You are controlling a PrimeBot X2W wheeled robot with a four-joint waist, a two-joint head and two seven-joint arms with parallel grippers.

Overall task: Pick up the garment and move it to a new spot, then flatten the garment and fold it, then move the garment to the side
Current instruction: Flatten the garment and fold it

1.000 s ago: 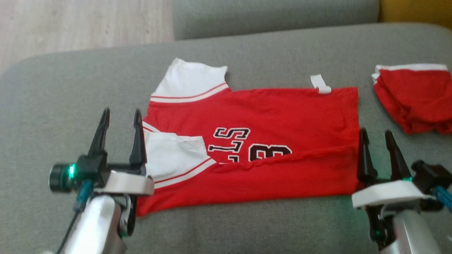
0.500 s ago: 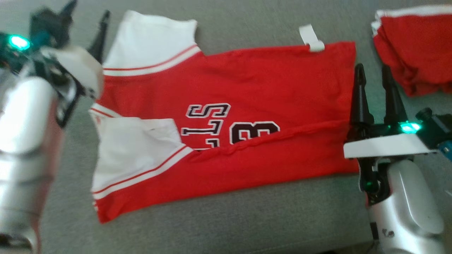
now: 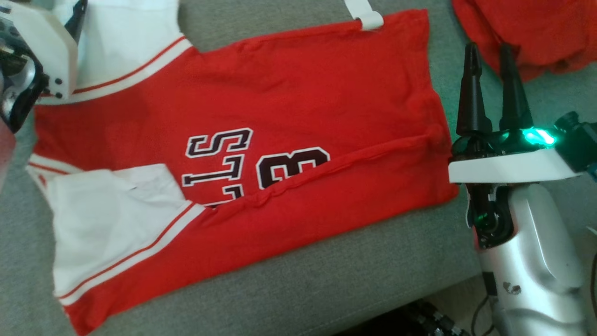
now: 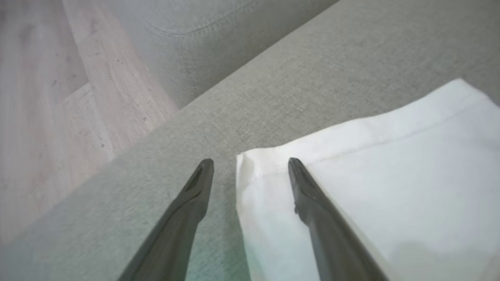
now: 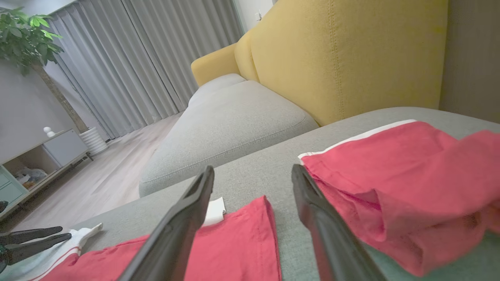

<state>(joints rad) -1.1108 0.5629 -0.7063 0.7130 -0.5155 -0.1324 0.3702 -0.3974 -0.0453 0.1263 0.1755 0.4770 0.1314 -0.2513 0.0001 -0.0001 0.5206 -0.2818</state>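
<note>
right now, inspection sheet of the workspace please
surface: grey sofa cushion
job's things: red jersey spread flat, near side folded in over its lettering
clutter: second red garment crumpled at the right, apart from the jersey
grippers: left gripper open, fingers astride the white sleeve corner; right gripper open, empty, beside the jersey's right edge
cables: dark bundle below the cushion front, unclear
surroundings: yellow sofa back, grey curtains, plant, wood floor

A home living room: sofa [image 5: 234, 117], curtains [image 5: 156, 58], houseplant [image 5: 23, 35].
</note>
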